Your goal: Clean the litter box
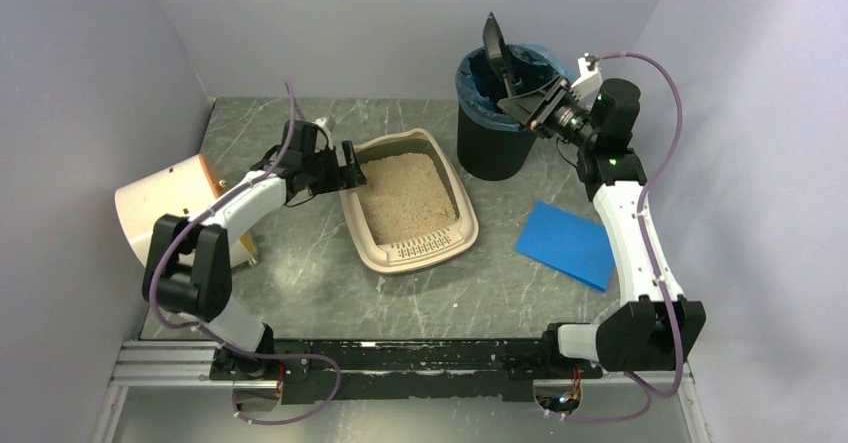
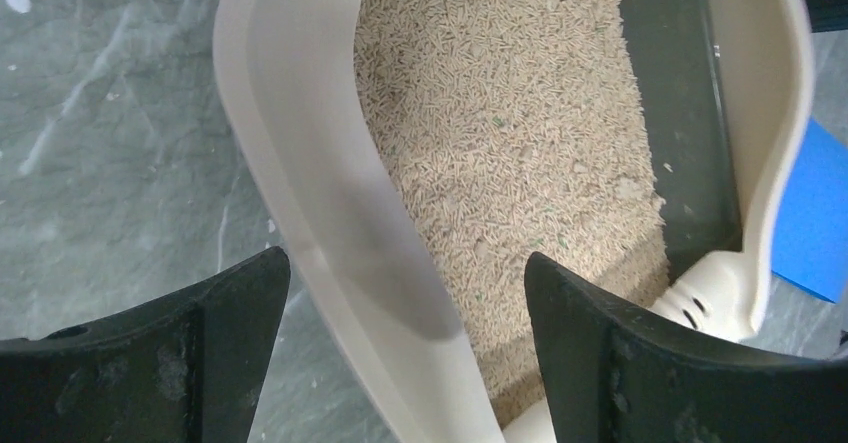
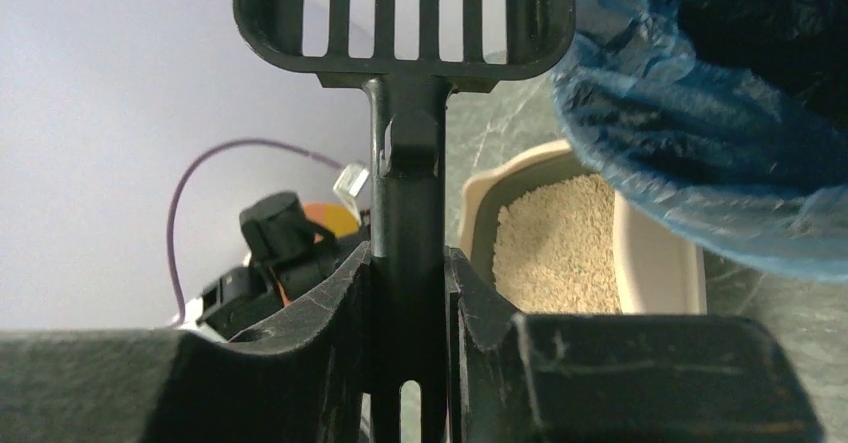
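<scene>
The beige litter box with tan litter sits mid-table, its slotted lip toward me. My left gripper is open, its fingers standing either side of the box's left wall, one outside, one over the litter. My right gripper is shut on the handle of a black slotted scoop, held up at the rim of the black bin with a blue liner. In the right wrist view the scoop looks empty, the liner to its right and the litter box behind.
A cream cylindrical drum lies at the left beside the left arm. A blue sheet lies right of the litter box, also in the left wrist view. Grey walls close in on the table's left, back and right.
</scene>
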